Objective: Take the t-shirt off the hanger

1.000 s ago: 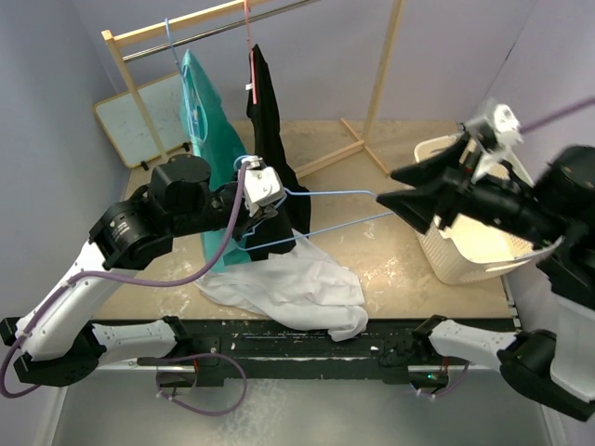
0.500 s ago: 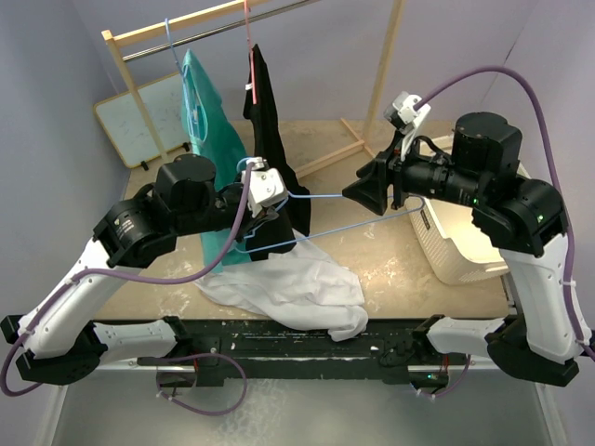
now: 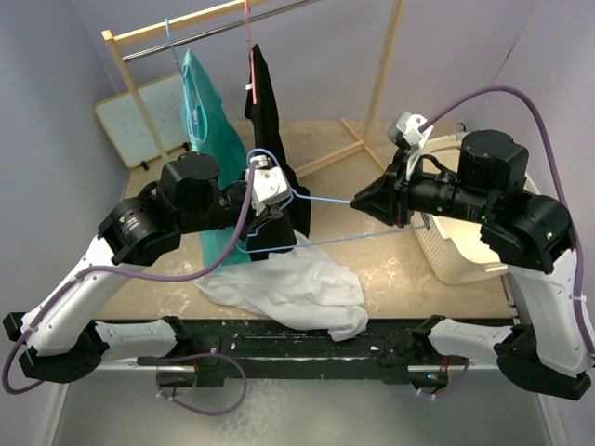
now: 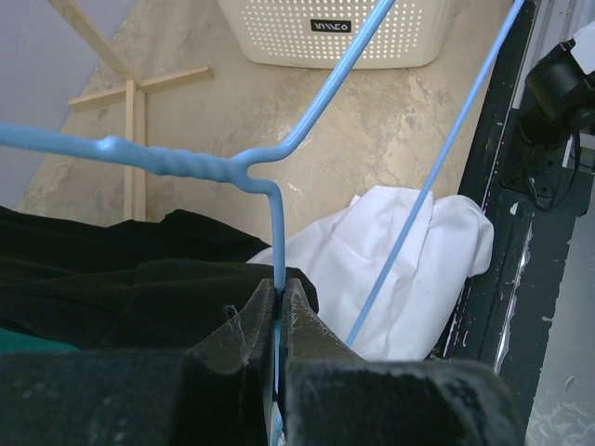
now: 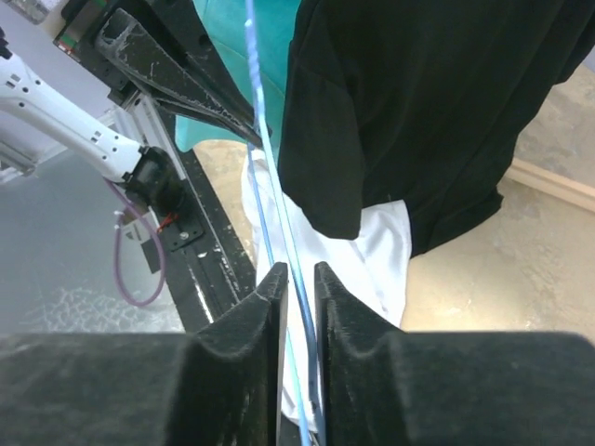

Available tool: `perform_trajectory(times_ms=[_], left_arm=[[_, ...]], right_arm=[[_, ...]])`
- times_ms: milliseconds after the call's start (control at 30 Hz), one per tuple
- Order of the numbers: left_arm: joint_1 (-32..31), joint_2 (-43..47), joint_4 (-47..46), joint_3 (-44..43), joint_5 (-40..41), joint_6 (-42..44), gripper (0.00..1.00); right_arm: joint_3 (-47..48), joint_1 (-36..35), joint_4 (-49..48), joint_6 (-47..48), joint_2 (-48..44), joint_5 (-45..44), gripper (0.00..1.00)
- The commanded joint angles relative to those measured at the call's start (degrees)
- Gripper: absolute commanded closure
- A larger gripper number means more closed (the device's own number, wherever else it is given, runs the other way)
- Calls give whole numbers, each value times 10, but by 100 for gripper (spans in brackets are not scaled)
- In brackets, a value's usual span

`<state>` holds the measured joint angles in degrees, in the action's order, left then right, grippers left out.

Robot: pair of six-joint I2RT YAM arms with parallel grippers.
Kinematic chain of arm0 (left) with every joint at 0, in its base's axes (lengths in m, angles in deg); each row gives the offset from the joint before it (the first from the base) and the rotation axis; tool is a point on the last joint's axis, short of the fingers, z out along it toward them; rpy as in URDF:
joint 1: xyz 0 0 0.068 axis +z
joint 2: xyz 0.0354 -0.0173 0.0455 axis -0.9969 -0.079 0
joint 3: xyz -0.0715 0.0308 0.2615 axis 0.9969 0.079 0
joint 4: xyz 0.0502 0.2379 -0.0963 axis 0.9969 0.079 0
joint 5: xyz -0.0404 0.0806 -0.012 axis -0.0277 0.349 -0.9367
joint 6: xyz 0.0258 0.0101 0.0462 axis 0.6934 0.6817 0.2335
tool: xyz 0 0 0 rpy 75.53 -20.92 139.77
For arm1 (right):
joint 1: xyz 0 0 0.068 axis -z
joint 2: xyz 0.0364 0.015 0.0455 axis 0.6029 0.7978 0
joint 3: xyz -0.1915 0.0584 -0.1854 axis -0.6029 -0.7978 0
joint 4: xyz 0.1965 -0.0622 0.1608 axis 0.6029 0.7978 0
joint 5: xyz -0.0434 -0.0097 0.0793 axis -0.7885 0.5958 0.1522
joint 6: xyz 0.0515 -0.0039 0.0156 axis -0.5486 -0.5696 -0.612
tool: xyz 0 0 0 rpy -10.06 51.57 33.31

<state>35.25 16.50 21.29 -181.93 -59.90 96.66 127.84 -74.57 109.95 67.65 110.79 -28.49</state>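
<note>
The white t-shirt (image 3: 293, 290) lies crumpled on the table near the front rail, off the blue wire hanger (image 3: 325, 198). My left gripper (image 3: 271, 210) is shut on the hanger just below its twisted neck (image 4: 200, 167), the wire pinched between the jaws (image 4: 280, 290). My right gripper (image 3: 356, 203) is at the hanger's far end. Its jaws (image 5: 297, 274) stand slightly apart, with one of the hanger's two wires (image 5: 260, 121) running between them. The t-shirt also shows below the hanger (image 4: 409, 251) and under the wires (image 5: 372, 251).
A black shirt (image 3: 270, 121) and a teal garment (image 3: 209, 111) hang on the wooden rack (image 3: 381, 74) behind the left gripper. A white perforated basket (image 3: 460, 255) stands at the right. A small whiteboard (image 3: 153, 116) leans at the back left.
My right arm has swung in from the right to the hanger's free end, and its jaws have narrowed round one of the wires. The left gripper keeps its hold on the hanger.
</note>
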Motion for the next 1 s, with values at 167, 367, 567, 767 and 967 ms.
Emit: perform_trajectory(times_ms=[167, 367, 567, 767, 967], left_arm=[[1, 7, -52, -33, -1, -8, 100], [0, 11, -60, -33, 2, -10, 100], [1, 15, -72, -30, 3, -13, 100], [0, 24, -89, -29, 6, -16, 100], [1, 33, -106, -21, 14, -24, 100]], right_arm=[[-28, -4, 0, -5, -10, 12, 100], [-41, -4, 0, -11, -15, 30, 100], [-59, -4, -5, -17, -16, 58, 98], [-73, -4, -8, -22, -17, 64, 92], [-79, -4, -13, -24, -19, 76, 99]])
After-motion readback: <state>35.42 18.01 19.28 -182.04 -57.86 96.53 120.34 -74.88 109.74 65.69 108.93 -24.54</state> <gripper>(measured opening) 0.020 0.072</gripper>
